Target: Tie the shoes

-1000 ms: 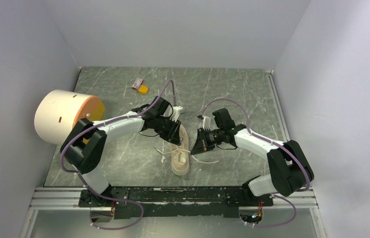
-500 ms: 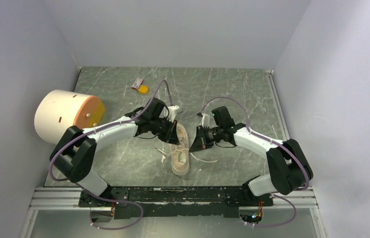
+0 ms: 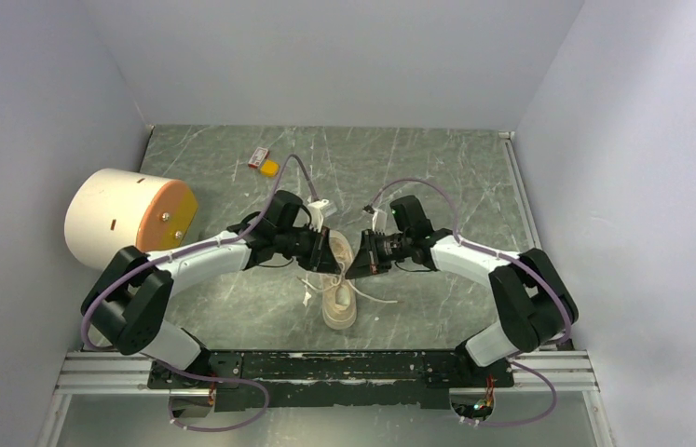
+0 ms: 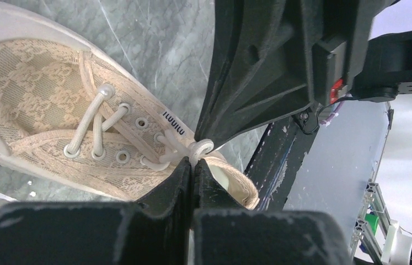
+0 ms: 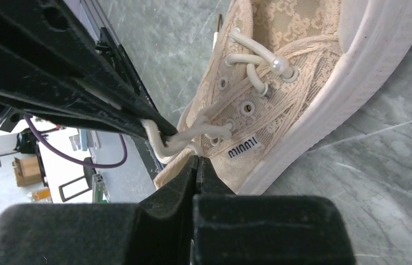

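Note:
The cream shoe (image 3: pixel 339 303) lies mid-table with its toe towards the far wall, also seen in the left wrist view (image 4: pixel 38 94) and the right wrist view (image 5: pixel 297 66). My left gripper (image 3: pixel 332 255) is shut, and a white lace (image 4: pixel 201 148) is pinched at its tips (image 4: pixel 193 163) just above the top eyelets. My right gripper (image 3: pixel 351 270) is shut too (image 5: pixel 197 160) and meets the left one tip to tip over the shoe's opening, with the lace (image 5: pixel 165 144) running from its tips. A loose lace end (image 3: pixel 381 300) trails onto the table on the right.
A big cream-and-orange cylinder (image 3: pixel 129 219) lies on its side at the left wall. A small orange and red object (image 3: pixel 265 164) sits near the far wall. Grey walls close in three sides. A metal rail (image 3: pixel 325 368) runs along the near edge.
My left gripper has closed on the lace and risen a little. My right gripper has moved left, so the two tips now meet over the shoe.

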Robot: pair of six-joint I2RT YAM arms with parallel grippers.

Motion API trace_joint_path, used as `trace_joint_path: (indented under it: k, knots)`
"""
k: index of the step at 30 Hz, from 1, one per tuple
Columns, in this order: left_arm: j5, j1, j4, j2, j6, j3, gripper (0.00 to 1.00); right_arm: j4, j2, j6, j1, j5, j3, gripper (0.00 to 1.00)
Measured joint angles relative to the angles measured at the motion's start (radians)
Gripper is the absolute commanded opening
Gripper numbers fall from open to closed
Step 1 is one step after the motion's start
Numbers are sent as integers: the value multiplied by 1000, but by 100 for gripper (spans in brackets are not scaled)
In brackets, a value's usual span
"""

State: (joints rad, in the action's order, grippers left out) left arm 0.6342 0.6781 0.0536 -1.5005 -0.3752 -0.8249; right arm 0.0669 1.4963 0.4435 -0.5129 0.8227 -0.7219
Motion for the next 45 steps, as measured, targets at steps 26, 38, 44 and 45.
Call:
trace_joint_path:
  k: [26, 38, 44, 45]
  knots:
    - [-33, 0, 1, 27, 9, 4, 29, -60, 86, 140, -30, -64, -12, 0]
    - [-62, 0, 0, -15, 22, 4, 49, -63, 85, 143, -32, -64, -13, 0]
    - [-62, 0, -4, -49, 40, 4, 39, -67, 85, 144, -32, -64, -13, 0]
    - [-62, 0, -3, -54, 46, 4, 35, -68, 85, 144, -32, -64, -13, 0]
